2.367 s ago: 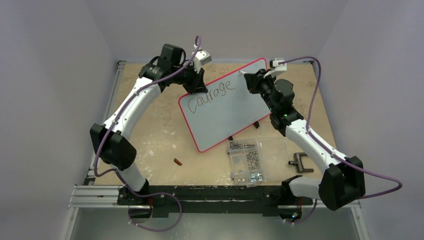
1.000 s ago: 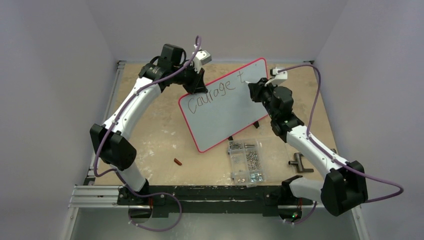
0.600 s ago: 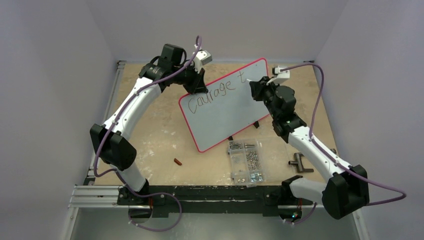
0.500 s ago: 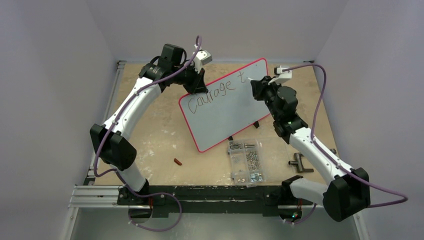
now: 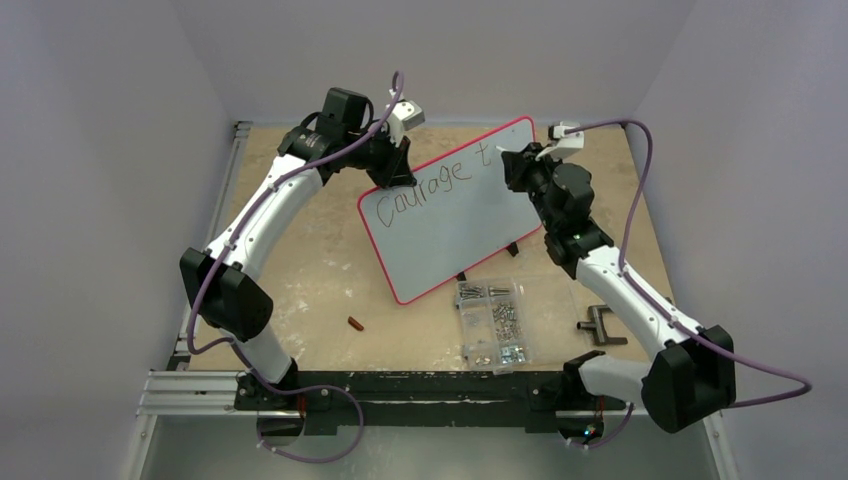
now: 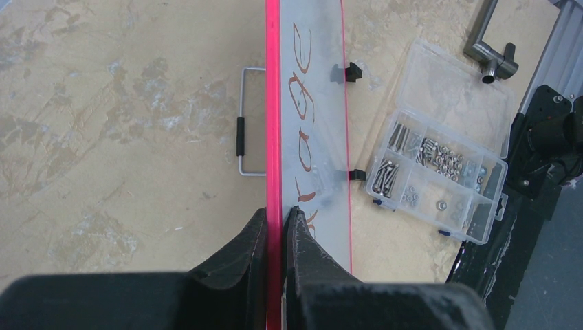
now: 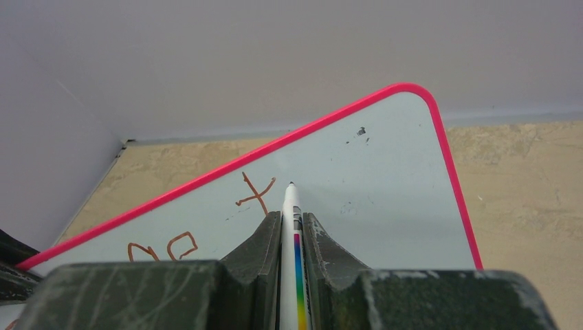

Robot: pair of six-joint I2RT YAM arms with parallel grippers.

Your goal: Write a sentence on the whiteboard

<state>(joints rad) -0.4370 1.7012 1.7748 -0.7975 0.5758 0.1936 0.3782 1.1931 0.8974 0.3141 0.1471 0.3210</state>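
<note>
Whiteboard [image 5: 450,240]: one handwritten sentence [image 5: 425,188] in dark marker, so far reading "Courage t". It runs along the board's far long edge, starting near the left corner. The lone "t" [image 7: 254,194] stands after a gap, toward the far right corner, with the marker [image 7: 291,220] tip just right of it. Left wrist view: letters steeply foreshortened, only "rage" readable.

The table [image 5: 320,270] is bare left of the whiteboard [image 5: 450,222], so a gripper could pass there, with only a small red thing [image 5: 355,322] lying near the front. The clear box of screws [image 5: 493,322] sits in front of the board's near long edge, and a metal handle tool [image 5: 600,328] lies to its right. The back wall [image 5: 450,60] seems close behind the board, but that gap is hard to see.
</note>
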